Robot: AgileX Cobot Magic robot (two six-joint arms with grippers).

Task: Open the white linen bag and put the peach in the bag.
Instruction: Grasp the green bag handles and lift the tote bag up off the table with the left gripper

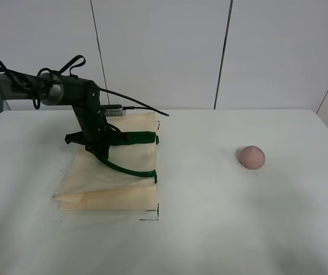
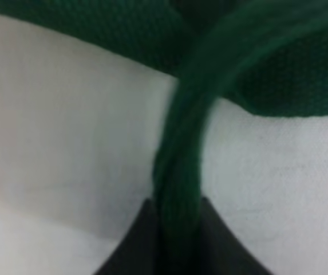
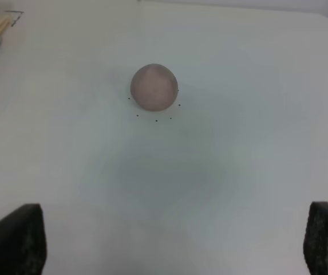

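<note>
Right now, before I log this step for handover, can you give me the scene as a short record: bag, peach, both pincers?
bag: white linen bag lying flat on the table
left pincer: shut on the bag's green handle
right pincer: open, empty, peach ahead of it
peach: on the table, right of the bag, apart from it
task state: peach not yet in bag

white linen bag [image 1: 112, 180]: cream, plain. Its strap [image 2: 181, 172]: dark green, fine woven texture. peach [image 1: 251, 156]: dull pink, faintly mottled. counter [image 1: 221, 229]: white, with black corner marks [image 1: 152, 216] by the bag and tiny black dots [image 3: 156, 120] round the peach. left claw [image 2: 178, 246]: dark grey. right claw [image 3: 172, 243]: black, speckled.
</note>
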